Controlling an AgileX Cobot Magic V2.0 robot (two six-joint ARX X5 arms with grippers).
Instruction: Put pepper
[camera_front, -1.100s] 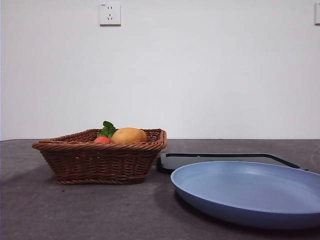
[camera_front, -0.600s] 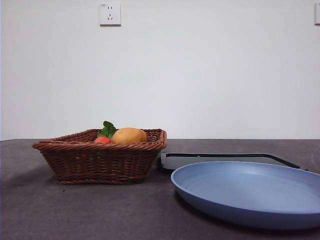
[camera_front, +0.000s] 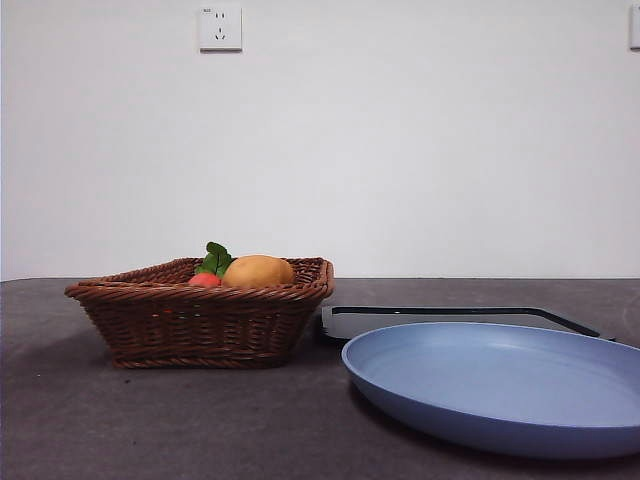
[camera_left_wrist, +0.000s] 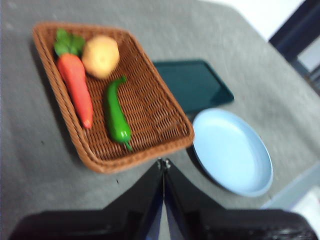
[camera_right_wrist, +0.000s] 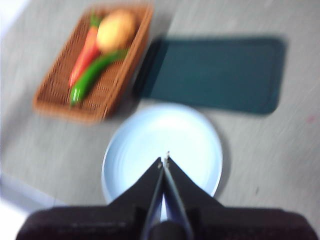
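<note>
We see the pepper (camera_left_wrist: 116, 113) lying in the wicker basket (camera_left_wrist: 165, 144); left pincer (camera_left_wrist: 163, 163) and right pincer (camera_right_wrist: 165, 159) closed, apparently empty, high above counter (camera_left_wrist: 30, 165).

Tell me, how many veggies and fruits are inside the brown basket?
3. All lie in the basket: the carrot along one long side, the round tan fruit beside its leafy end, and the pepper in the middle. Nothing else shows; from the front the pepper is hidden.

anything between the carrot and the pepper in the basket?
Nothing. In the left wrist view only bare wicker floor of the basket separates the carrot from the pepper; the round tan fruit sits past the pepper's end.
</note>
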